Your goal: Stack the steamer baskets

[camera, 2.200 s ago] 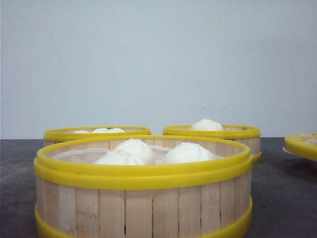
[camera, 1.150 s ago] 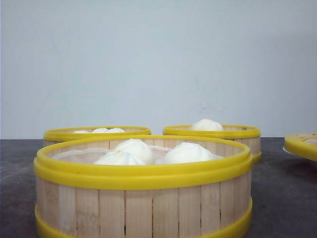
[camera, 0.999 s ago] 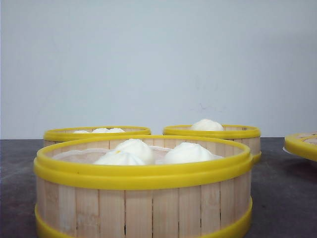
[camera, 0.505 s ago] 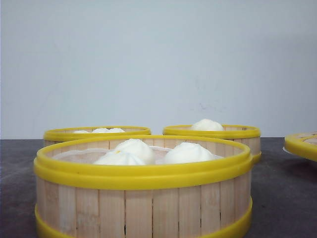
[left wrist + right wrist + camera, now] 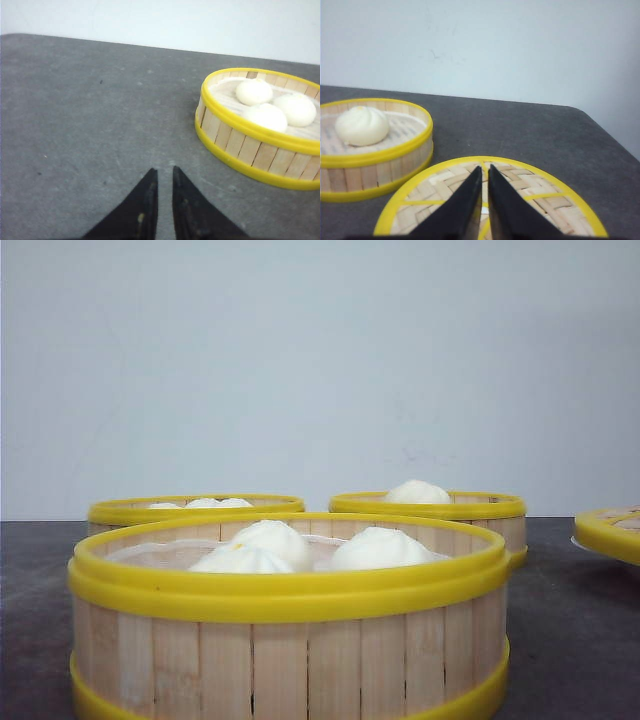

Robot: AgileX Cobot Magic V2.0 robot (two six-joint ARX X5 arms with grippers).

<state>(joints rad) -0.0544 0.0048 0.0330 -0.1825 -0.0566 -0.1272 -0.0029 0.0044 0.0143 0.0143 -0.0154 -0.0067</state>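
Steamer baskets all sit apart on the table (image 5: pixel 75 125): the nearest basket (image 5: pixel 290 640) fills the lower centre of the front view, with the left rear basket (image 5: pixel 195 508) and right rear basket (image 5: pixel 430 506) behind it. Pick one base, then lift another by its rim, level, so the buns (image 5: pixel 300 545) stay put. Your left gripper (image 5: pixel 161 176) is nearly closed and empty, the basket at centre right; your right gripper (image 5: pixel 484 172), likewise pinched and empty, hovers above a woven lid (image 5: pixel 545 200).
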